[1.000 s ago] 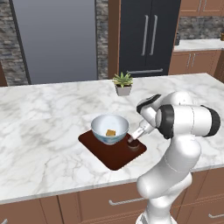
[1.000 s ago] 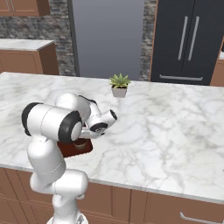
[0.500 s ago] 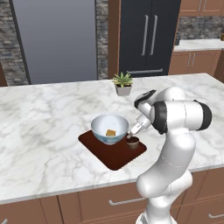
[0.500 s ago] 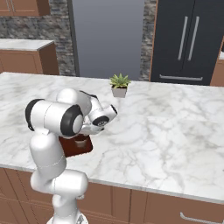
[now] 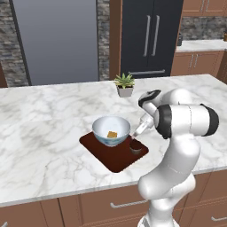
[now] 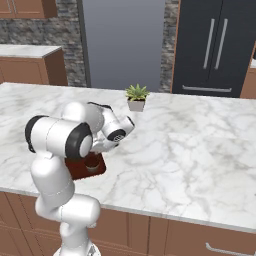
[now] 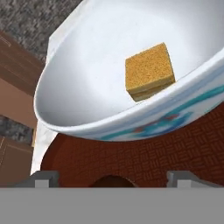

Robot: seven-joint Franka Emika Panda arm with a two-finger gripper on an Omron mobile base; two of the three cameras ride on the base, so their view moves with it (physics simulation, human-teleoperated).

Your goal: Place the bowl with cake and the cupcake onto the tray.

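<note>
We see one bowl (image 5: 111, 131) on the tray (image 5: 113, 157), holding one cake (image 5: 111, 134) cube. One cupcake (image 5: 135, 146) sits on the tray just beside the bowl; in the hand view only its top edge (image 7: 112, 180) shows, cut off. The gripper (image 5: 133, 136) is just above the cupcake, fingers spread apart and not touching it. In the right base view the arm hides the bowl. One potted plant (image 5: 124, 84) stands well behind the tray.

Even, bright rendered light; soft shadows, slightly blurry.
</note>
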